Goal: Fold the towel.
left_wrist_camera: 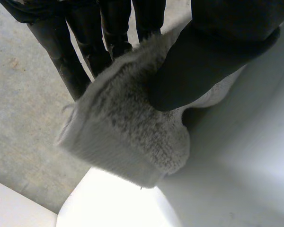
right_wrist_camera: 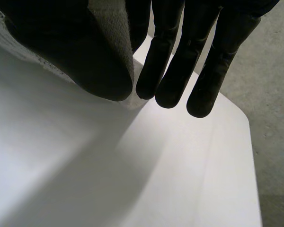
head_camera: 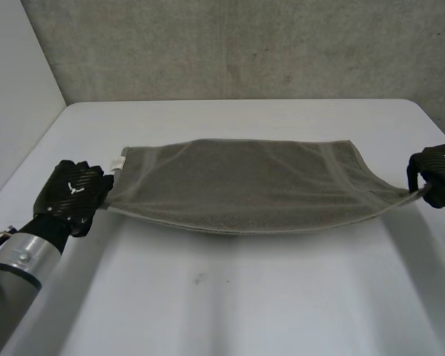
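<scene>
- The white table (head_camera: 230,297) is lying beneath everything; the grey towel (head_camera: 245,185) is hanging stretched above it between my hands, its middle sagging toward the surface.
- My left hand (head_camera: 74,194) is pinching the towel's left end, thumb pressing cloth against fingers; my right hand (head_camera: 437,174) is clamping the right end likewise.
- I am judging the right pinch shallow; pulling tighter could slip that corner free, leaving the fold crooked.
</scene>
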